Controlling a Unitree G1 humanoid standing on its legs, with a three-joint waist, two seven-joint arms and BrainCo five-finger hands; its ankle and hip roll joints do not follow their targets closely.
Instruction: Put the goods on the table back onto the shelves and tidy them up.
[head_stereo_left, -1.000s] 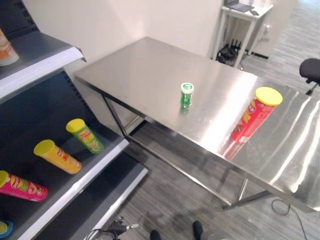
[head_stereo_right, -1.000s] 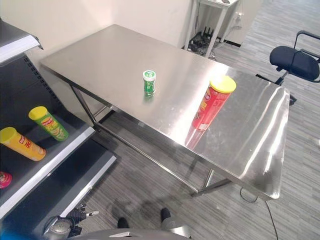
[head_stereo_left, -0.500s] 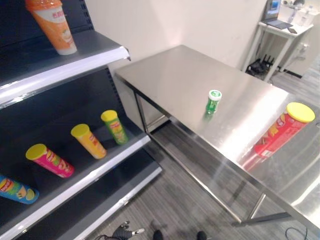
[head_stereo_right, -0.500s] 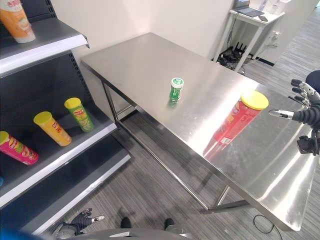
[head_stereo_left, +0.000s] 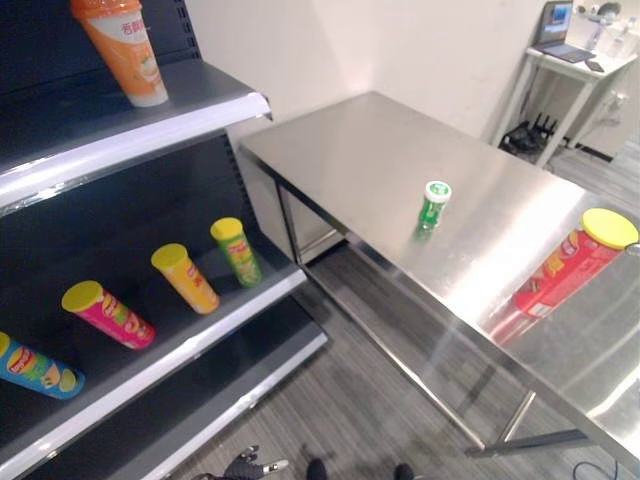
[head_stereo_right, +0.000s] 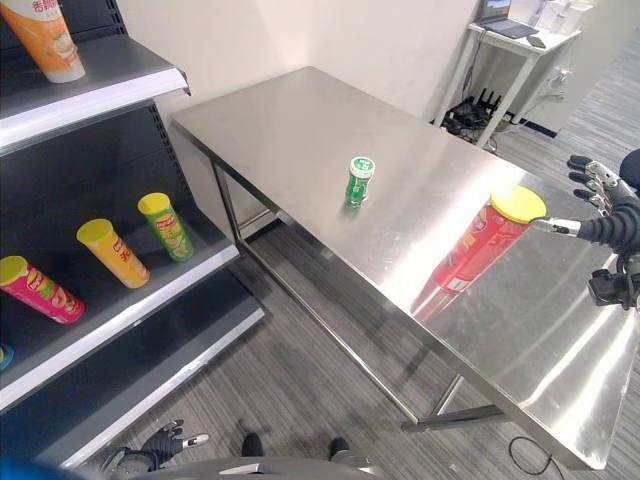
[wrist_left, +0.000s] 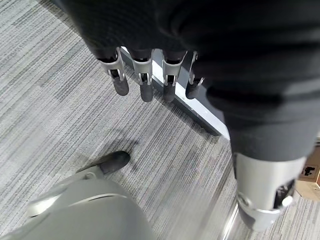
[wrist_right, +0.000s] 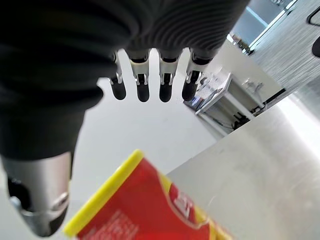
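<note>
The tall red cardboard tube with a yellow plastic lid (head_stereo_right: 485, 240) stands upright on the stainless-steel table (head_stereo_right: 300, 130), near its front edge and well apart from the small green bottle with a white cap (head_stereo_right: 359, 179), which stands nearer the table's middle. The right hand (head_stereo_right: 600, 210) hovers just beside the tube's lid, on the side away from the bottle, not touching it; its fingers (wrist_right: 142, 80) are straight and spread, thumb apart — nothing held. In the right wrist view the tube (wrist_right: 145, 210) lies close below the fingertips. The left hand (wrist_left: 150, 75) hangs over the grey floor, fingers relaxed and empty.

The tube is probably light, stiff but crushable, with a smooth printed wall that may slip — a wrap round its mid-body, below the lid, looks the safest hold, since a push near the top could tip it. The dark shelf unit (head_stereo_right: 120, 85) beside the table already carries similar tubes standing on its middle board.
</note>
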